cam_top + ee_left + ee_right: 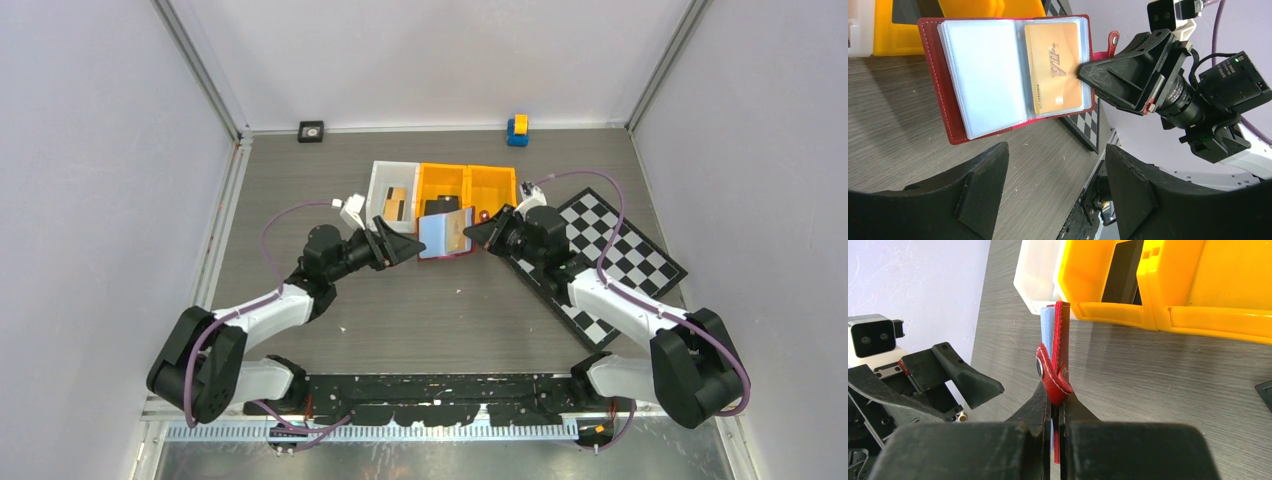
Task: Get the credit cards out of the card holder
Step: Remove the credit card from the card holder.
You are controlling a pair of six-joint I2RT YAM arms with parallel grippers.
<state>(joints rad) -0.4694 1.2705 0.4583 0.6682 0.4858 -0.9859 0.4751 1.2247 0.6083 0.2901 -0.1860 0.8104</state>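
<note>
Left wrist view: the holder [988,75] is spread open like a book in the upper left of the frame. Its clear sleeves are turned toward this camera, so the one tan card [1054,67] on show, in the right-hand sleeve, faces the left claw [1055,175]. The left-hand sleeve shows no card. The left claw fills the bottom of the frame with its jaws spread wide and nothing between them, short of the holder and not touching it. I judge it is lined up to come in and pinch the card. The right claw [1083,75] enters from the right and is clamped tight on the holder's right edge, just below the snap tab [1111,40]. Its tip overlaps the card's edge, which may hinder pulling the card out on that side. In the right wrist view the holder stands edge-on and upright between the closed fingers, a grip that serves as a stand. In the top view it is mid-frame between both claws, in front of the yellow bins [465,183]. Whether its lower edge rests on the table [420,310] I cannot tell.
</note>
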